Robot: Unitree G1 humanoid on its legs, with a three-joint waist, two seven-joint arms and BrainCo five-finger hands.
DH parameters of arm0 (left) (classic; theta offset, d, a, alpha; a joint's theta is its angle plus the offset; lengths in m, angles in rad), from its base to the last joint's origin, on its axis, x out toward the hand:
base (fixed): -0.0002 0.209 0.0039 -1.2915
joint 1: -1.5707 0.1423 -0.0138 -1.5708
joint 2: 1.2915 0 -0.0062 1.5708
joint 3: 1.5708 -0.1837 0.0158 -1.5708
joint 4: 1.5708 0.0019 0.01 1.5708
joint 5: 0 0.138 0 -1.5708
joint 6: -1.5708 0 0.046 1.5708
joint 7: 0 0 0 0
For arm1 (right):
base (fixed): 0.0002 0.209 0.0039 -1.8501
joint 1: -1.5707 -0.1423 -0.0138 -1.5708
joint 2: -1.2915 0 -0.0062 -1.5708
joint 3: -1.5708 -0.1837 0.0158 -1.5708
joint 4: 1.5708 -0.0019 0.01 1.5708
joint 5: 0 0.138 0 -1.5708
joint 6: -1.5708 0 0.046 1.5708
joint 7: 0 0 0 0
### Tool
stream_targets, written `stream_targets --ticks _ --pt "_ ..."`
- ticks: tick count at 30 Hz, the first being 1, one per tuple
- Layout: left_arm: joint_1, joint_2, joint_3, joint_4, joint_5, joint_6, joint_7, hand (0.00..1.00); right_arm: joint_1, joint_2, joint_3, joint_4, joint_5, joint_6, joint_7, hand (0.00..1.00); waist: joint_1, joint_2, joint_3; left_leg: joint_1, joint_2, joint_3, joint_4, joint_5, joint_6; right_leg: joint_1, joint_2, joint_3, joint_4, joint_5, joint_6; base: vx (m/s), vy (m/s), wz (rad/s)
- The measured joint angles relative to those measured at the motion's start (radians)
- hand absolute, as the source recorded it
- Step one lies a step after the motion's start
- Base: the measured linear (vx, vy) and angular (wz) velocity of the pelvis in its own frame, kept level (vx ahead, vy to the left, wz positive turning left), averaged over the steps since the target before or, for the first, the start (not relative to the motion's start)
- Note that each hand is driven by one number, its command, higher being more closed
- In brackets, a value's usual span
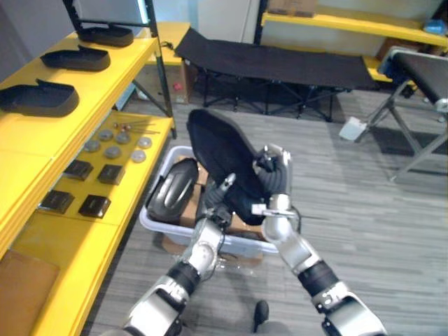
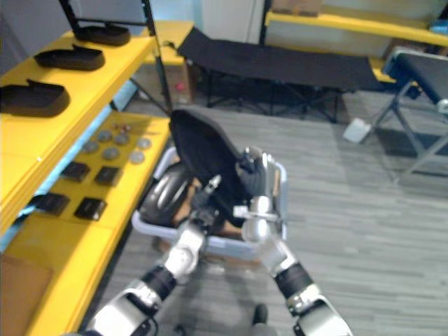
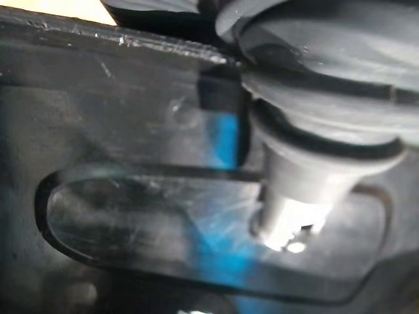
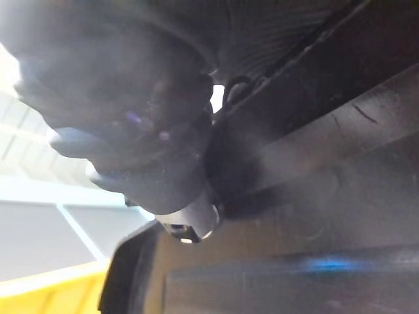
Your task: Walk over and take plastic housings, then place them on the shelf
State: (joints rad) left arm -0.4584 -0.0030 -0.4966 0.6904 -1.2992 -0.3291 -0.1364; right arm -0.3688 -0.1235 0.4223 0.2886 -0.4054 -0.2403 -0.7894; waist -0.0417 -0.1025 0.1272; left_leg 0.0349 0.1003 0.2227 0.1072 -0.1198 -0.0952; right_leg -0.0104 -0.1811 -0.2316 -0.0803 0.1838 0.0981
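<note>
1. Nearest the wrist cams: the plastic housing [image 1: 217, 147] itself, its dark inner face lying right against both hands.
2. I'm holding it w/ both hands, up over the white bin [image 1: 159, 175]. My left hand [image 1: 217, 213] is taking the low near end. My right hand [image 1: 274, 175] is taking the right-side rim, higher up.
3. Right fingers [image 1: 267, 152] are curling over the rim, clamped on the housing.
4. Left side: a finger [image 1: 227, 184] is running up the near face, and the left wrist view is showing a tip pressing on the plastic. I'm reading that as a pinch too, w/ the rest hidden behind the shell.
5. The long axis is running from my hands up and away toward the far left, w/ the top end tilting toward the shelf [image 1: 105, 91].
6. The shelf is lying to my left, well apart from the housing. The left hand is the nearer one to it.
7. The upper level is carrying three housings [image 1: 38, 98] in a row, and bare yellow is showing on the near side of the closest one. The lower level is holding discs [image 1: 112, 150] and black blocks [image 1: 94, 205].
8. A second housing [image 1: 171, 192] is lying in the bin, under the one I'm carrying.
9. My read: pick-up looks done, placing not yet. The next move prob. needs a turn left, bringing the long axis round to lie like the others. The risk is the top end clipping the shelf's front edge.
</note>
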Motion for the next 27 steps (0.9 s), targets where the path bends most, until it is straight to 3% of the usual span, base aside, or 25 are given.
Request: stream_targets --ticks 4,5,9,13,21,25,26,27 --pt "0.003 0.005 -0.011 0.0 0.003 -0.001 -0.005 1.0 0.013 -0.002 -0.001 -0.007 0.004 -0.003 0.0 1.0 -0.003 -0.001 -0.001 0.0 -0.001 0.005 0.0 0.0 0.0 -0.006 0.0 0.009 0.0 0.001 0.002 -0.02 -0.003 -0.06" --pt "0.006 0.008 -0.02 0.0 0.005 -0.003 -0.005 1.0 0.023 -0.004 -0.002 -0.011 0.015 -0.004 0.001 0.0 -0.005 -0.001 -0.001 0.0 0.0 0.005 -0.001 0.0 0.0 -0.006 0.0 0.009 0.0 0.001 0.002 0.0 0.0 0.0" --pt "0.031 0.008 -0.024 0.0 0.027 -0.014 -0.001 1.0 0.056 -0.003 -0.009 -0.026 0.081 -0.003 0.049 0.0 -0.008 -0.001 -0.001 0.0 0.0 0.005 -0.002 0.0 0.0 -0.006 0.0 0.009 0.0 0.002 0.002 0.0 0.0 0.0" --pt "0.057 0.03 -0.009 -0.025 0.151 -0.019 0.036 1.0 0.096 -0.007 -0.023 -0.024 0.119 0.001 0.097 0.0 -0.005 -0.001 -0.001 0.0 0.0 0.005 -0.002 0.0 0.0 -0.006 0.0 0.008 0.0 0.002 0.003 -0.03 -0.005 0.0" --pt "0.154 0.035 0.144 -0.246 0.542 -0.016 0.26 1.0 0.134 -0.014 -0.05 -0.063 0.166 0.018 0.171 0.0 0.002 -0.002 -0.001 0.003 0.002 0.004 0.0 0.0 0.0 -0.002 0.002 0.008 0.0 0.003 0.004 -0.02 -0.005 0.0" --pt "0.189 0.036 0.256 -0.325 0.764 -0.008 0.42 1.0 0.183 -0.015 -0.092 -0.211 0.244 0.018 0.238 0.0 0.003 -0.005 -0.006 0.019 0.008 0.005 -0.007 0.0 -0.001 0.011 0.008 0.007 0.0 0.002 0.004 0.0 0.0 0.0" --pt "0.195 0.036 0.267 -0.33 0.8 -0.005 0.449 1.0 0.19 -0.017 -0.102 -0.238 0.269 0.009 0.254 0.0 0.004 -0.006 -0.007 0.019 0.008 0.005 -0.009 0.0 -0.001 0.01 0.008 0.007 0.0 0.002 0.004 0.0 0.0 0.0" --pt "0.224 0.035 0.324 -0.342 0.907 0.01 0.531 1.0 0.209 -0.021 -0.131 -0.304 0.357 -0.033 0.3 0.0 0.005 -0.009 -0.009 0.021 0.008 0.007 -0.011 0.0 -0.001 0.01 0.01 0.004 -0.001 0.0 0.003 0.0 0.0 0.0"
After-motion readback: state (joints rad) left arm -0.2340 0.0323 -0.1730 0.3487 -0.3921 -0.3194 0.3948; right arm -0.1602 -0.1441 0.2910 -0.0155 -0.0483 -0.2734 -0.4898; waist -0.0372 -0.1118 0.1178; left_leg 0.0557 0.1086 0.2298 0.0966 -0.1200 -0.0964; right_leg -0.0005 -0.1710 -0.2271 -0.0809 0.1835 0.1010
